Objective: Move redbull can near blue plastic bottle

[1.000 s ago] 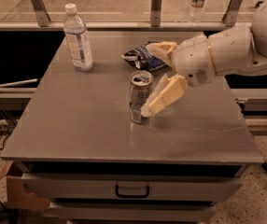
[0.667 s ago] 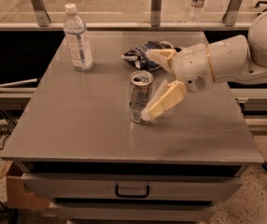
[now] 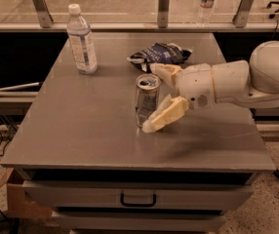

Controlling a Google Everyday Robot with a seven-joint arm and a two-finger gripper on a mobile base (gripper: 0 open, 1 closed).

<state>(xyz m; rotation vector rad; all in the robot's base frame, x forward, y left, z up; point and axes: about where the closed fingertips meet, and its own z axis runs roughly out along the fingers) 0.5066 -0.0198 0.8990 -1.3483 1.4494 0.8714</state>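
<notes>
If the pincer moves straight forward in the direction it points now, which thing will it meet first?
Most likely the redbull can, which stands upright between the open fingers of the pincer. The blue plastic bottle stands farther left and back, off that line.

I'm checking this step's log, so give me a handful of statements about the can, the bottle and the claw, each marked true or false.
1. The redbull can stands upright on the table. True.
2. The can touches the blue plastic bottle. False: they are well apart, and the bottle stands near the table's far left corner.
3. The claw is at the can, open, with one finger on either side. True.
4. The bottle's cap is off. False: its white cap is on.
5. The snack bag lies between the can and the bottle. False: it lies behind the can, towards the far edge, to the right of the bottle.
</notes>
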